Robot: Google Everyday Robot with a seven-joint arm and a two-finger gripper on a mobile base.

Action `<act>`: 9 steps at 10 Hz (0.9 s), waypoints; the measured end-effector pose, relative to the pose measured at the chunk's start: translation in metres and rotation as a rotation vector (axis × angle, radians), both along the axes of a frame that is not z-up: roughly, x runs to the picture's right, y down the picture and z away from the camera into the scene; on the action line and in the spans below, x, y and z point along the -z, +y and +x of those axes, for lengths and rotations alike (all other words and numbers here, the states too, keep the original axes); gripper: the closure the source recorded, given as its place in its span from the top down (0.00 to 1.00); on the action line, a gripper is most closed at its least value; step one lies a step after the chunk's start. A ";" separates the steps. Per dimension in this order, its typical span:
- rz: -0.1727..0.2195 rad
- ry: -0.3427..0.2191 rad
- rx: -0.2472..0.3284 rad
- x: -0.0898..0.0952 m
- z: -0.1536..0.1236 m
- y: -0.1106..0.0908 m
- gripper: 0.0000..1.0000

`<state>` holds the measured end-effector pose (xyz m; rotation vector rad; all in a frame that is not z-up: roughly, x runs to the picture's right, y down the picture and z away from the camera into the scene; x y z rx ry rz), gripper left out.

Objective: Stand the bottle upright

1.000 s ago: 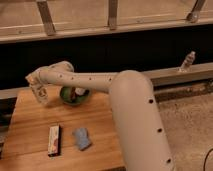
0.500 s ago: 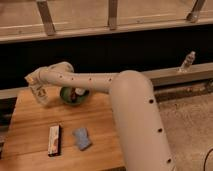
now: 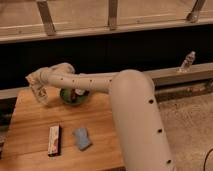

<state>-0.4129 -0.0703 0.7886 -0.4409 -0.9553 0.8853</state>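
Wooden table (image 3: 30, 125); hand (image 3: 41, 96) closed at far-left edge; labels unreadable.

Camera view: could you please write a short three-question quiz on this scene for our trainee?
1. True or false: the end effector hangs over the table, at its left rear corner, beside the green bowl.
2. What lies right of the flat packet? A) cup B) blue sponge C) fork
3. Fill in: the slim clear bottle stands on the ____ at far right.
Key: 1 true; 2 B; 3 ledge.
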 end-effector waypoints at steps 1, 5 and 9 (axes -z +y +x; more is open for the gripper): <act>0.002 -0.003 -0.004 0.000 -0.001 0.001 0.00; 0.006 -0.013 -0.021 -0.005 0.003 0.006 0.00; 0.012 -0.011 -0.060 -0.012 0.019 0.014 0.00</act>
